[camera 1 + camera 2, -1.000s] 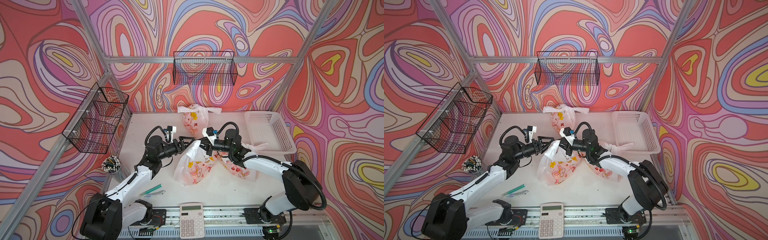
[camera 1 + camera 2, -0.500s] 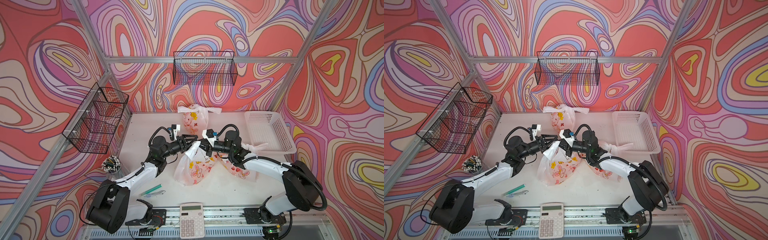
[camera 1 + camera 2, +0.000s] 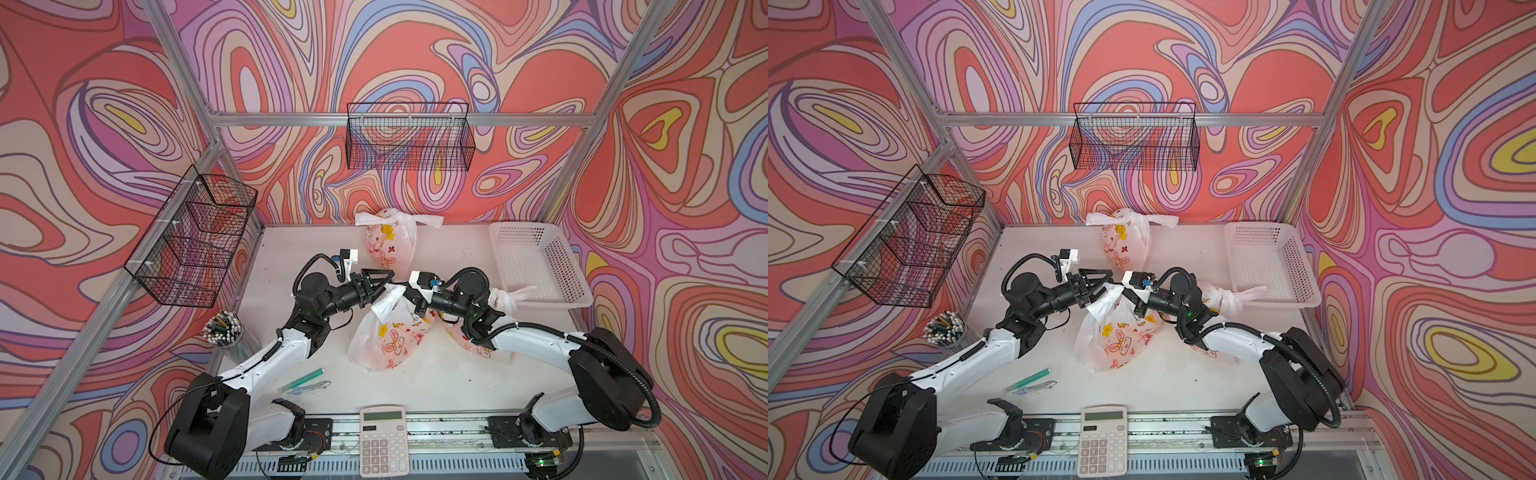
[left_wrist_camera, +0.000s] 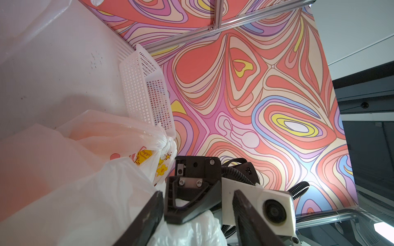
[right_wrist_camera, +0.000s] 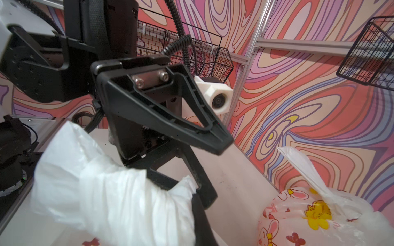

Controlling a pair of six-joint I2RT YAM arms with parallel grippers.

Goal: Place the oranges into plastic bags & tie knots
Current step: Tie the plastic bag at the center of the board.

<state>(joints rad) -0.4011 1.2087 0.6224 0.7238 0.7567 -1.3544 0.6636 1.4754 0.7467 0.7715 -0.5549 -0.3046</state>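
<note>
Three plastic bags share the white table (image 3: 436, 386) with a perforated basket (image 3: 528, 225). The basket lies well behind the right gripper (image 3: 406, 293) with no loose fruit showing in it, so the oranges (image 3: 417, 330), visible only as a peach blush through the film, seem all bagged. The middle bag (image 3: 390, 336) slumps directly beneath both grippers with its neck drawn upward, probably so the fruit's weight keeps the handles taut for tying. A far bag (image 3: 388, 245) lies beyond the left gripper (image 3: 384, 286), and a third bag (image 3: 478, 347) sits under the right arm, behind its gripper. Both look tied and parked clear of the work, the third bag's knot (image 3: 498, 296) poking out past the right wrist. The right gripper is clenched on the middle bag's twisted handles, anchoring them. Facing it nearly tip to tip, the left gripper has its jaws parted around nothing I can make out, likely poised to catch the loose handle end (image 3: 380, 309).
</note>
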